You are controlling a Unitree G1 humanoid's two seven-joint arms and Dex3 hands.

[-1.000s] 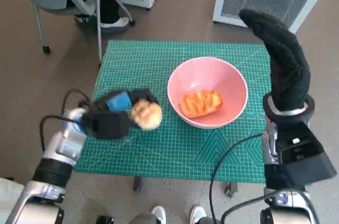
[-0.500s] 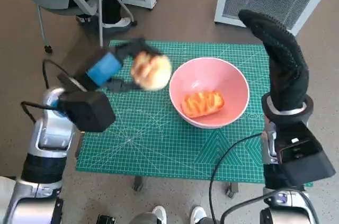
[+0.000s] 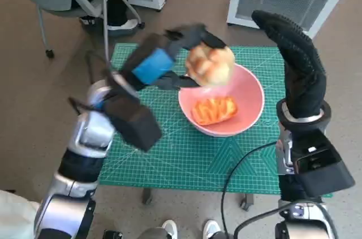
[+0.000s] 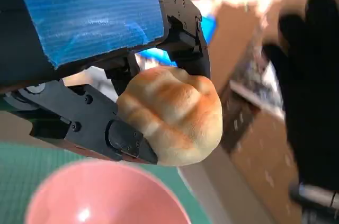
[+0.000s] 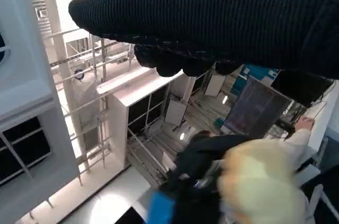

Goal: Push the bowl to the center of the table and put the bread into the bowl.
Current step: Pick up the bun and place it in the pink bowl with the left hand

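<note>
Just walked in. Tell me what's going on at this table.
The robot's left hand holds a bread roll in the air above the far rim of the pink bowl, which sits on the green mat with an orange pastry already inside. The right hand is raised beside the bowl, holding nothing.

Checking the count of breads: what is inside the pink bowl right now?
An orange-glazed bread lies in the pink bowl. The left hand holds a round bun above its rim, hiding part of the far side.
</note>
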